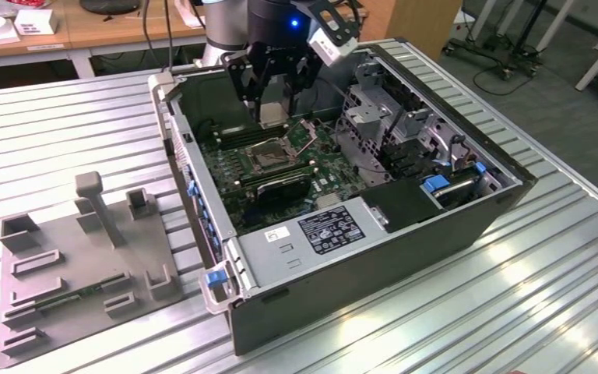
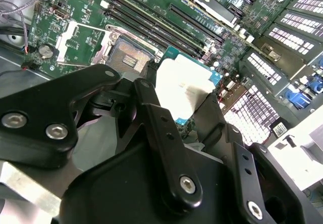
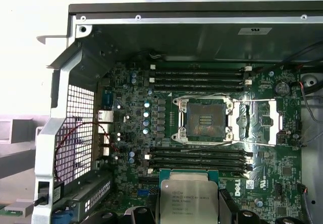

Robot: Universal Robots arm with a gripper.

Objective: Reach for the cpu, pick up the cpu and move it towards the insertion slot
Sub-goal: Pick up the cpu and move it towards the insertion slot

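Note:
My gripper [image 1: 271, 105] hangs inside the open computer case, shut on the cpu [image 1: 271, 116], a small silvery square chip held above the green motherboard. In the second wrist view the cpu [image 2: 184, 80] sits between the black fingers [image 2: 151, 113], its pale face lit. The first wrist view has the cpu [image 3: 187, 200] at the near edge, apart from the insertion slot [image 3: 204, 120]. The insertion slot [image 1: 274, 159] is a square socket with a silvery frame and dark centre, its retaining frame swung open beside it. It lies just off the chip [image 2: 128, 58], with nothing in it.
Long black memory slots [image 3: 199, 75] run on both sides of the socket. The case walls [image 1: 190, 167] ring the board; a drive cage [image 1: 403, 132] stands at the exterior view's right and a labelled power supply lies at the case's near side. A grey plastic fixture [image 1: 81, 265] lies on the exterior view's left.

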